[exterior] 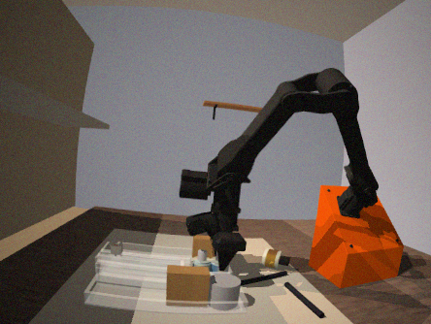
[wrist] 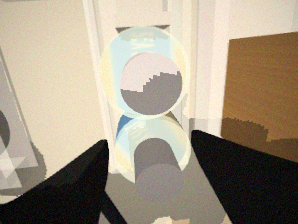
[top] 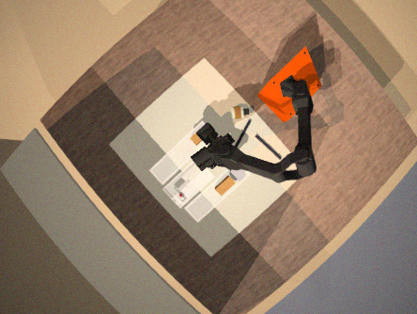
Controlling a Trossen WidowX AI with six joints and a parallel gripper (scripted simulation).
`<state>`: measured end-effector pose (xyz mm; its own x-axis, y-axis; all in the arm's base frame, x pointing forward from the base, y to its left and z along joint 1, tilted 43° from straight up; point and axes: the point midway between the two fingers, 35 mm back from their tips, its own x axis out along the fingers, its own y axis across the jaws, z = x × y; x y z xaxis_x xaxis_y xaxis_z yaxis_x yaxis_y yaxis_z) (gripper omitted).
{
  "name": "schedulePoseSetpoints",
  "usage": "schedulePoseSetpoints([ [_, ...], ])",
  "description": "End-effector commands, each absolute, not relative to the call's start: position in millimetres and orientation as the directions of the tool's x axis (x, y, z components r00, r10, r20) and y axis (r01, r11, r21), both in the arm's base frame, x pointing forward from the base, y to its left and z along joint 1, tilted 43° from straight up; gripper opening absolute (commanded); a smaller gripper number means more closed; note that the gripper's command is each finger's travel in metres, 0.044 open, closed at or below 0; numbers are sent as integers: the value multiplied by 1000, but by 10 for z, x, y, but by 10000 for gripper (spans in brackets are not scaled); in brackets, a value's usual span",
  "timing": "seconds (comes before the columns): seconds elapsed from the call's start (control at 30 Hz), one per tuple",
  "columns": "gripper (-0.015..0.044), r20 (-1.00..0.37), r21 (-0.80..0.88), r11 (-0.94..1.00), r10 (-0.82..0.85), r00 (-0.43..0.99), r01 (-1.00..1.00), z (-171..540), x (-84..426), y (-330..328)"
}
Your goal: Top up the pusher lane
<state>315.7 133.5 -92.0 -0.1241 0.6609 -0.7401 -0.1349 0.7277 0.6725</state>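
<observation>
The new jar (wrist: 152,160) stands in the sprung lane (wrist: 102,100) at its front end, and the old jar (wrist: 145,80) stands right behind it, the two touching in a row down the lane. From the wrist view both are pale glass with grey lids, a matching pair. The gripper (wrist: 150,172) sits low over the front jar with its dark fingers either side of it and daylight showing between each finger and the glass: the jaws are parted and hold nothing.

So the step in hand looks like the letting-go, with the placing itself done. Whether the front jar sits hard against the low front stop I cannot tell; the stop is hidden under the jar and the fingers.

What comes next, I'd judge, is a clean lift straight up, fingers wide enough not to drag the lid, since any nudge forward could tip the jar over the stop and let the pusher drive the row out.

Beside the lane a brown box (wrist: 260,95) stands close on the right, and another jar (exterior: 273,257) lies on its side out on the mat (exterior: 311,286).
</observation>
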Motion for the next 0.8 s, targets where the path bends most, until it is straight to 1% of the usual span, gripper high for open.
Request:
schedulePoseSetpoints([
  [0.0,303,-739,674,725,662,-125,-139,-911,3159,1333],
  [0.4,303,-739,673,726,662,-125,-139,-774,3155,1192],
  [0.77,303,-739,673,726,661,-126,-138,-783,2823,1119],
])
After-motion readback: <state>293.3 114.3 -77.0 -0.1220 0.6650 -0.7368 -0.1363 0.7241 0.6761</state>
